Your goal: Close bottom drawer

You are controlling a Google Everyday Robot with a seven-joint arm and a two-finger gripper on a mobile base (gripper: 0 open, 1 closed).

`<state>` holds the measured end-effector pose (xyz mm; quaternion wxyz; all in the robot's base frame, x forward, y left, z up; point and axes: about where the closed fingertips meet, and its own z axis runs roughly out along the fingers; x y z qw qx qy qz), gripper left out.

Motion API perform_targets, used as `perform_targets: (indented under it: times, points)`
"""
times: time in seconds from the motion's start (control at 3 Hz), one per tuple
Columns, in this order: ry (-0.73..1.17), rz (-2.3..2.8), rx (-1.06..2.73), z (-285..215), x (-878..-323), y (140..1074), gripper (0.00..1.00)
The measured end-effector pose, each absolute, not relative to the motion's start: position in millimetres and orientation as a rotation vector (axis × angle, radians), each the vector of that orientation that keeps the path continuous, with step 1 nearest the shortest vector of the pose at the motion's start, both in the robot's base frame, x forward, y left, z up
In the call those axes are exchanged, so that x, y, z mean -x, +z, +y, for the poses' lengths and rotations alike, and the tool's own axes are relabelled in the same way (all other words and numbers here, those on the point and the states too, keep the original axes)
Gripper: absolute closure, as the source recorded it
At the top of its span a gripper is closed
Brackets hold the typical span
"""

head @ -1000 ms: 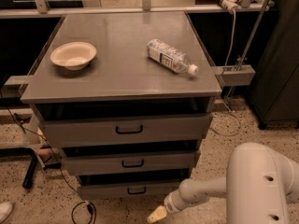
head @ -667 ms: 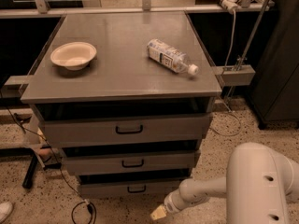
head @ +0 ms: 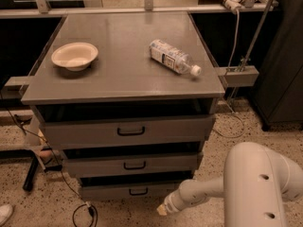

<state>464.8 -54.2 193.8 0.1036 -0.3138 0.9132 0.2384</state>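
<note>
The bottom drawer (head: 128, 191) is the narrowest grey drawer with a small black loop handle (head: 138, 191). It stands a little pulled out at the foot of the cabinet. Above it are the mid-width drawer (head: 132, 165) and the widest top drawer (head: 128, 131), each also slightly out. My white arm (head: 255, 183) reaches in from the lower right. My gripper (head: 162, 209) is low near the floor, just below the right part of the bottom drawer's front, apart from it.
On the grey cabinet top (head: 123, 74) lie a white bowl (head: 74, 56) at left and a plastic water bottle (head: 174, 57) on its side at right. Black cables (head: 83, 212) trail on the speckled floor at lower left. A dark cabinet (head: 284, 70) stands at right.
The gripper has shifted slightly forward along the floor, toward the bottom drawer's front. The drawers, bowl and bottle have not moved.
</note>
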Motion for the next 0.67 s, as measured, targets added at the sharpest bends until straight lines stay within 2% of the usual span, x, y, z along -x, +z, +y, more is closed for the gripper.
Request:
perform_targets:
  times: [0.33,0.67]
  points:
    - [0.664,2.683,0.872,-58,-488,184,1.0]
    - [0.623,2.66,0.825,-60,-519,179,1.0]
